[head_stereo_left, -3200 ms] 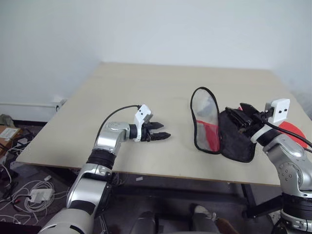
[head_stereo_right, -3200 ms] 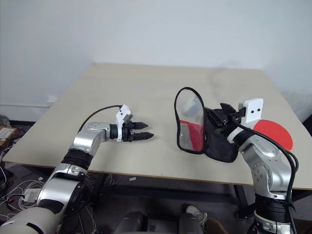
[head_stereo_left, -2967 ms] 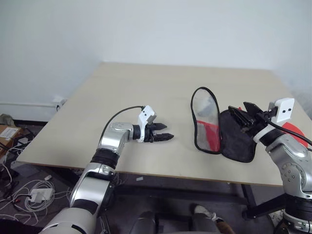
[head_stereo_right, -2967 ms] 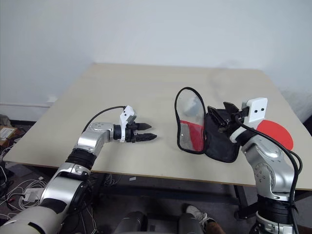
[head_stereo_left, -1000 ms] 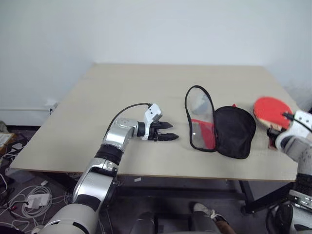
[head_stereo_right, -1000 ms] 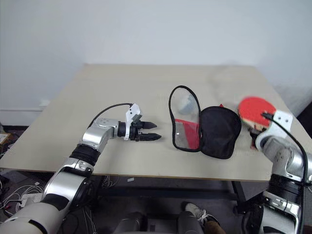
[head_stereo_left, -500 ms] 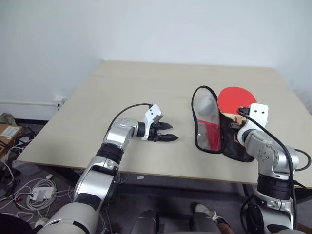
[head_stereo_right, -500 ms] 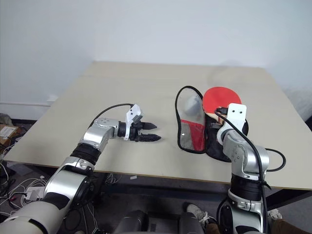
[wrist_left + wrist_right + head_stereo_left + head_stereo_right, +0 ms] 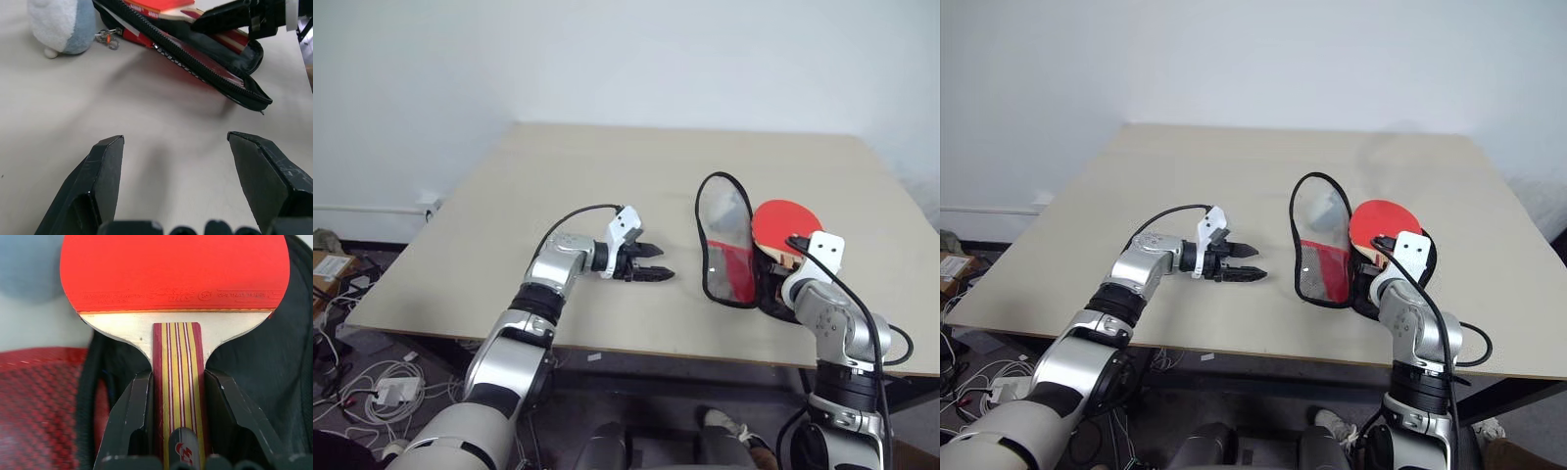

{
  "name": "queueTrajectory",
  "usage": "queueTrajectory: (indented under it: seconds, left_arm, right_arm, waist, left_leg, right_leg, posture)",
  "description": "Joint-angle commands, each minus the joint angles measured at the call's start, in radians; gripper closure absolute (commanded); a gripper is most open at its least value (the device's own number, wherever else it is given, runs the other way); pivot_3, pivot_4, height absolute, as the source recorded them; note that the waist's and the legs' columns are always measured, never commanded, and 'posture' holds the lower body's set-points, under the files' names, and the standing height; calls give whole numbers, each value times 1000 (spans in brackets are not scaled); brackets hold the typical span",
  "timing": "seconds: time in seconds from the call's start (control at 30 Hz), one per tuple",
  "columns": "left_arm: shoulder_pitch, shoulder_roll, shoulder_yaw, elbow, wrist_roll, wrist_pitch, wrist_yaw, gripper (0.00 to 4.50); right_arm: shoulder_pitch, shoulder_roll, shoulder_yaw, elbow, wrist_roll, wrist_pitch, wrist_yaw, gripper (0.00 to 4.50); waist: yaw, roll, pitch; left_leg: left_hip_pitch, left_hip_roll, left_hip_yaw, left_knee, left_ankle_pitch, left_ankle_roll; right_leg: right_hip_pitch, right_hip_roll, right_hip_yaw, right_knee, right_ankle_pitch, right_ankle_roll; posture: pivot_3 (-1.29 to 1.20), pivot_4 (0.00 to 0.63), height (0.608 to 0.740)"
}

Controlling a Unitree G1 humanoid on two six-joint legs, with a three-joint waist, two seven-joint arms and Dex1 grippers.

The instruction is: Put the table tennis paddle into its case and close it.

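Right wrist view gives us the clearest look at our right pincer [image 9: 175, 396]: its two black fingers [image 9: 134, 416] are clamped on the striped wooden handle of the table tennis paddle [image 9: 173, 271], whose red rubber face extends straight out beyond the fingertips. Under and around the paddle we see the dark lining of the case [image 9: 274, 362], and to one side of the fingers its red patterned fabric.

From the head camera, the case [image 9: 729, 245] stands open on the pale desk [image 9: 607, 176], one black-zippered flap folded open to the left and the other half lying flat to its right. We hold the paddle [image 9: 785, 223] over that flat, dark-lined half, just past the opened flap, with the handle at our right pincer.

Our left pincer [image 9: 651, 264] hovers low over the desk, well apart from the case and pointing toward it, jaws spread wide with nothing between them. Beyond its fingers [image 9: 93, 181], the left wrist view shows the zipper edge of the case and a small blue-and-white plush toy [image 9: 61, 24] beside it.
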Motion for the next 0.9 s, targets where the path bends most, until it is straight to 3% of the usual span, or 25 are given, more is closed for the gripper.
queueTrajectory:
  seconds: [0.03, 0.57, 0.9]
  left_arm:
    - [-25, 11, 16, -24, -5, -5, 0, 918]
    - [-40, 1, 7, -5, -1, -9, -12, 918]
    - [-58, -11, 7, 31, 5, -28, -12, 918]
  right_arm:
    - [-6, -26, 18, 2, -30, -39, 2, 3372]
    - [35, -10, -30, -114, -36, 38, -31, 3372]
    - [51, 53, 18, -119, -50, 46, -35, 3372]
  waist:
    - [0, 0, 0]
    - [0, 0, 0]
    - [-2, 0, 0]
  left_leg:
    - [0, 0, 0, 0, 0, 0]
    - [0, 0, 0, 0, 0, 0]
    - [1, 0, -1, 0, 0, 0]
  right_leg:
    - [0, 0, 0, 0, 0, 0]
    - [1, 0, 0, 0, 0, 0]
    - [1, 0, 0, 0, -1, 2]
  posture:
    - [0, 0, 740]
    - [0, 0, 740]
    - [0, 0, 740]
